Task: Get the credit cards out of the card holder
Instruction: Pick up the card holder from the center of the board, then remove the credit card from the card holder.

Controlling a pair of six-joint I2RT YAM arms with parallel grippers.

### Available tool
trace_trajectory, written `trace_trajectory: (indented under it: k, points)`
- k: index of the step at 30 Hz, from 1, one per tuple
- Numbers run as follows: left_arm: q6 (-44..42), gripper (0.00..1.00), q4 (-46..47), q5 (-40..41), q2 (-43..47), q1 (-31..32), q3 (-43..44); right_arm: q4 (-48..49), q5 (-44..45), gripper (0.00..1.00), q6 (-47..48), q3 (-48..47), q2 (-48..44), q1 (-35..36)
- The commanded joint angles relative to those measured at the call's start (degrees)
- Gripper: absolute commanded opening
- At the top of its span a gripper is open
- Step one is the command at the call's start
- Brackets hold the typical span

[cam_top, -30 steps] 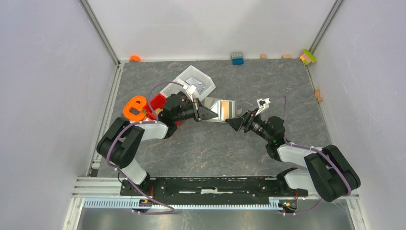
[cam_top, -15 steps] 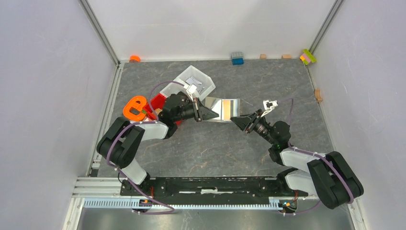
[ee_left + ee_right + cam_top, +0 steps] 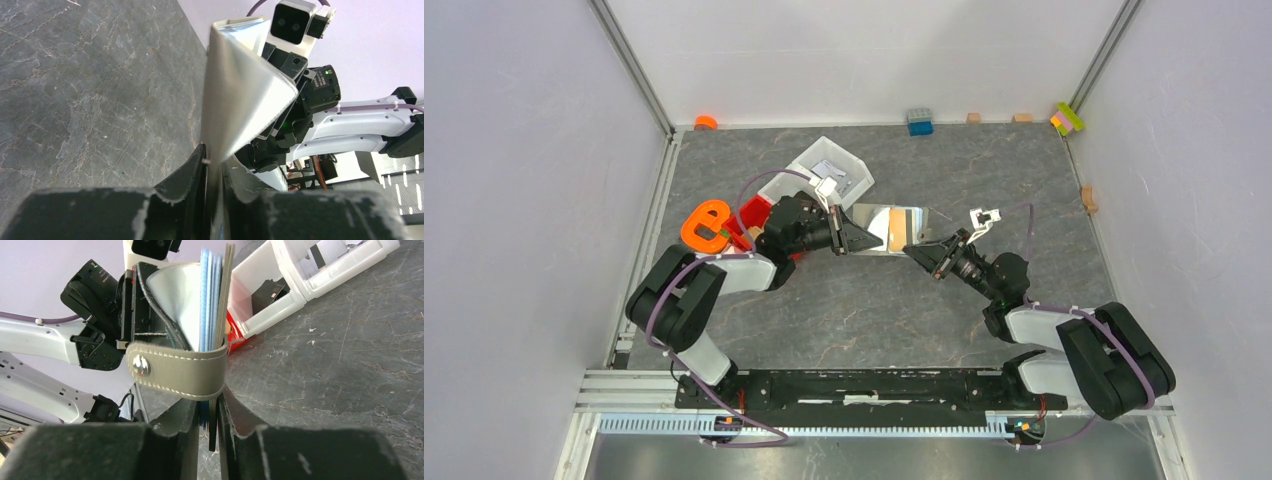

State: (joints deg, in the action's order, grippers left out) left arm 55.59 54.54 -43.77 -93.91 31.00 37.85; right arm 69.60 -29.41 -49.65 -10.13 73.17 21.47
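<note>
The taupe card holder (image 3: 892, 228) hangs open in the air between my two grippers. My left gripper (image 3: 856, 238) is shut on its left flap (image 3: 235, 95), which rises pale and bowed from between the jaws (image 3: 214, 165). My right gripper (image 3: 916, 252) is shut on the opposite side. In the right wrist view, the pale blue credit cards (image 3: 210, 300) stand on edge against the outer flap, and both are pinched between the fingers (image 3: 210, 410). The holder's snap strap (image 3: 175, 375) curls across in front of them.
A white bin (image 3: 834, 172) and a red bin (image 3: 752, 215) stand behind the left gripper, close to the holder. An orange object (image 3: 704, 225) lies left of them. A blue block (image 3: 919, 121) and small blocks line the back wall.
My right gripper has turned at the wrist and shut on the holder's right edge with the cards in it. The left arm has kept its place at the other flap.
</note>
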Motion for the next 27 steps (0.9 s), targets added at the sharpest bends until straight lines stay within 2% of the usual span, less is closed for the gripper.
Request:
trace_trajectory:
  k: [1,3,5,7,9,17,22,24,27]
  points:
    - [-4.14,0.33,-4.34,3.03,4.95,0.25,-0.22,3.35,-0.43,0.18,0.2,-0.16,-0.63,-0.59]
    - [-9.72,0.46,-14.07,9.68,8.43,0.2,0.0,1.51,0.7,0.17,1.01,0.12,-1.46,-0.82]
    - [-14.05,0.54,-24.18,17.48,12.36,0.21,0.33,-0.06,1.58,0.15,1.81,0.25,-2.41,-0.93]
    - [-16.17,0.56,-29.56,23.62,15.06,0.2,0.07,-1.0,1.8,0.14,2.35,0.17,-3.01,-0.91]
    - [-16.74,0.56,-31.86,26.38,16.15,0.26,0.01,-0.92,1.72,0.13,2.37,0.19,-3.09,-0.93]
    - [-17.74,0.48,-38.98,28.96,13.5,0.2,3.47,-0.68,1.93,0.11,1.97,0.33,-2.78,-1.07]
    - [-17.96,0.46,-39.51,30.8,15.29,0.21,2.69,-2.25,3.13,0.11,2.18,0.61,-3.45,-1.52]
    - [-17.97,0.46,-38.91,30.33,15.42,0.22,2.53,-3.59,3.35,0.1,2.41,0.25,-3.25,-1.57]
    - [-17.97,0.48,-38.56,30.03,15.77,0.23,2.37,-10.5,5.29,0.06,4.14,-1.37,-2.67,-1.61]
